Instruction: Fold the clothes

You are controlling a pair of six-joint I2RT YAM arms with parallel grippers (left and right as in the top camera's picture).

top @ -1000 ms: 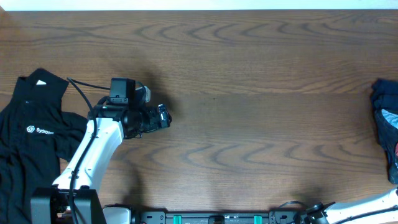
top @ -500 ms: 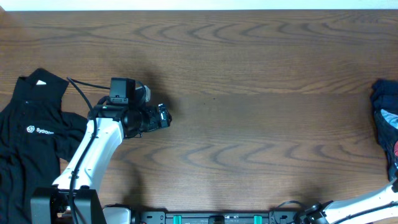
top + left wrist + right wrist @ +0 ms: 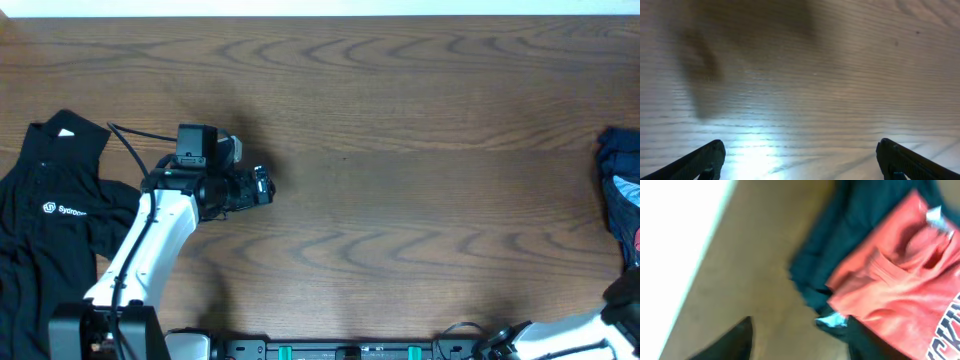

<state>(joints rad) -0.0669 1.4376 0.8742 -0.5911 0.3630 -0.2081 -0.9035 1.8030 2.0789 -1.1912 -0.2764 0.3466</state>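
Brown wood-grain table (image 3: 400, 110) lies under both arms, and we start at the left gripper (image 3: 800, 145), whose two dark fingers (image 3: 705, 160) sit at the bottom corners of its wrist view, spread wide apart over bare board. Just below them we see a bright patch of glare (image 3: 752, 157), and further ahead a soft shadow (image 3: 700, 65) on the grain. From above, the left gripper points toward the table's middle. Behind it, past the white left arm (image 3: 150, 235), the black collared shirt (image 3: 45, 250) lies spread at the table's edge, its small white logo (image 3: 62, 210) facing up and a white tag (image 3: 66, 132) at the collar; gripper and shirt are apart. Far ahead of this gripper, across the board, a heap of clothes (image 3: 618, 160) sits at the opposite edge. The right arm (image 3: 575, 335) shows low in that corner, near the heap. Its wrist view is blurred: one dark finger (image 3: 732, 342) of the right gripper (image 3: 800, 327) shows at the bottom, and just ahead of it the coral-red T-shirt (image 3: 900, 280) lies rumpled on a dark garment (image 3: 840, 245), with part of some lettering (image 3: 950, 325) at the frame's edge. The right gripper is partly open, though its other finger blends with the dark cloth, and we cannot tell whether the fingers are moving. To that finger's far side a pale strip (image 3: 675, 230) borders the board.
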